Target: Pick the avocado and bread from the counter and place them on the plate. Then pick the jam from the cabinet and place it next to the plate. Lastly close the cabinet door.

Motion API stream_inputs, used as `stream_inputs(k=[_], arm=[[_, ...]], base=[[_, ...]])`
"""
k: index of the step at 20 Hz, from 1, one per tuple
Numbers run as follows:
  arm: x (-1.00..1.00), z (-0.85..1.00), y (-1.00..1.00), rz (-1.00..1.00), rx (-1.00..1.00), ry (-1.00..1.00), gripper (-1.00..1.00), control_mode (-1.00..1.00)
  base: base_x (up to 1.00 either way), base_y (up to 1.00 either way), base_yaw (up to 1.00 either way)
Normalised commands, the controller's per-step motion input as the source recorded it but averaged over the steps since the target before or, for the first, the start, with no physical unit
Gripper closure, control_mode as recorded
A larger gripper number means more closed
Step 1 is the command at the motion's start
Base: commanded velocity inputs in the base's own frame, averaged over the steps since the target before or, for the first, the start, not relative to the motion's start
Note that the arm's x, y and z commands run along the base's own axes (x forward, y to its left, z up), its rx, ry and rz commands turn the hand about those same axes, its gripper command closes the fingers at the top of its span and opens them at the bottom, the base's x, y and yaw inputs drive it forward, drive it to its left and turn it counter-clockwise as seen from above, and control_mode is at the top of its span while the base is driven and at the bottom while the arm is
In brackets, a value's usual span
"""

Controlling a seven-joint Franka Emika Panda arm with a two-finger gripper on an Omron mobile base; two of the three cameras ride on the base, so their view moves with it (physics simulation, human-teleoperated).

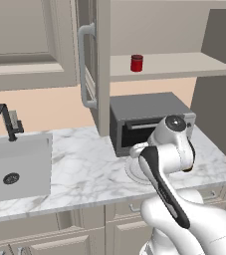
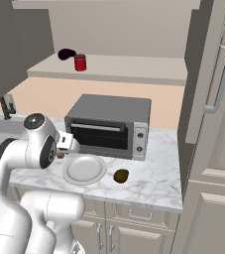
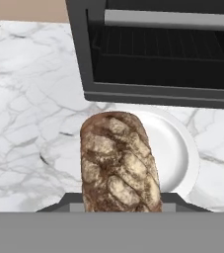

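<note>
My gripper [image 3: 119, 205] is shut on the brown oval bread [image 3: 118, 160], which hangs just above the left part of the white plate [image 3: 178, 148]. In the right base view the gripper [image 2: 63, 148] sits at the left rim of the plate [image 2: 86, 171]. The dark green avocado [image 2: 121, 175] lies on the marble counter [image 2: 153, 181] just right of the plate. The red jam [image 2: 80, 62] stands on the cabinet shelf [image 2: 134, 67]; it is also in the left base view as the jam [image 1: 136, 63]. The cabinet door [image 1: 89, 64] stands open.
A grey toaster oven [image 2: 109, 126] stands right behind the plate. A dark object [image 2: 66, 53] lies beside the jam on the shelf. A sink [image 1: 15, 167] with a black faucet [image 1: 5, 119] is far left. Another beige door [image 2: 218, 89] stands at the right.
</note>
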Motion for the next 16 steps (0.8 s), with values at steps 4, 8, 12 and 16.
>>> stream_inputs(k=[4, 8, 12, 16], arm=[[0.00, -0.09, -0.23, 0.00, 0.00, 0.05, 1.00, -1.00], [0.00, -0.13, -0.14, 0.00, 0.00, 0.05, 1.00, -1.00], [0.00, -0.22, -0.04, 0.00, 0.00, 0.06, 1.00, -1.00], [0.00, -0.26, 0.00, 0.00, -0.02, 0.09, 1.00, -1.00]], base=[[0.00, 0.00, 0.00], [0.00, 0.00, 0.00], [0.00, 0.00, 0.00], [0.00, 0.00, 0.00]])
